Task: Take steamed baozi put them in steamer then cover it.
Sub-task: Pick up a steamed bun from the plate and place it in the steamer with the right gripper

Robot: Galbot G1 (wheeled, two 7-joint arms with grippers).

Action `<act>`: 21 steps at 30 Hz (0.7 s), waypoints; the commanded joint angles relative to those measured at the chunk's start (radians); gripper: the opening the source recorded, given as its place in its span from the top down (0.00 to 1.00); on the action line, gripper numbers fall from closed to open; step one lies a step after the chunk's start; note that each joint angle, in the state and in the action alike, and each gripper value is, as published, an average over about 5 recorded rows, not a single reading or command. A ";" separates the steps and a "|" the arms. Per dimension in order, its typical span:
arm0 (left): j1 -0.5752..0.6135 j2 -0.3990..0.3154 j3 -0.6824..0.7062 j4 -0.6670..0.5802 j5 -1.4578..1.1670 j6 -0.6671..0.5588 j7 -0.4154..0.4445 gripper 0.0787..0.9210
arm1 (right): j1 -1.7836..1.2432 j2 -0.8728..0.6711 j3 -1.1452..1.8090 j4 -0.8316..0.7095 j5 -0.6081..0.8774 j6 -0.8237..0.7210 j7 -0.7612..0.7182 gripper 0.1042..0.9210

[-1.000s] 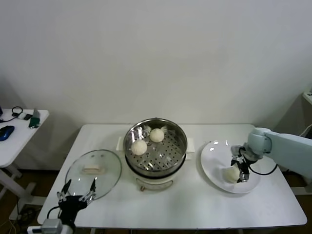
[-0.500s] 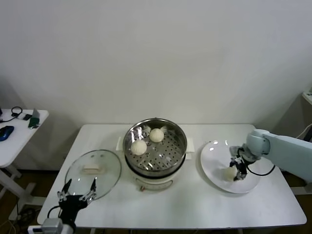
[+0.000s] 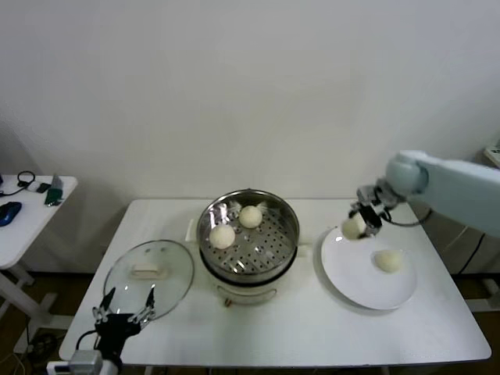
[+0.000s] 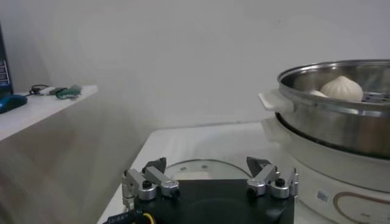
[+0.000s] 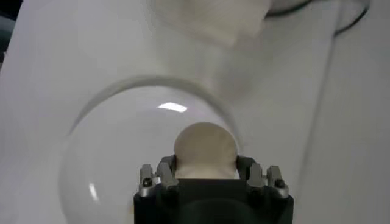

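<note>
Right gripper [image 3: 359, 221] clamping baozi [image 3: 353, 226], above plate [image 3: 355, 283]

Left gripper [image 4: 209, 175] low at the near table edge, fingers [image 4: 152, 176] spread wide apart, holding nothing. Just beyond it, flat on the white table [image 4: 201, 139], the cover [image 4: 204, 168], clear glass with a steel rim. Beside that, the steamer [image 4: 341, 103], shiny steel on a white base, side handle [image 4: 271, 100] jutting out. Two steamed baozi [image 4: 342, 89] peeking above its rim. Farther off, a side table [image 4: 42, 106] carrying small items.
</note>
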 commanded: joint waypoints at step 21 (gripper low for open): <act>0.030 -0.021 -0.023 -0.022 0.022 -0.020 -0.018 0.12 | 0.003 0.512 -0.080 0.230 -0.235 0.297 0.021 0.34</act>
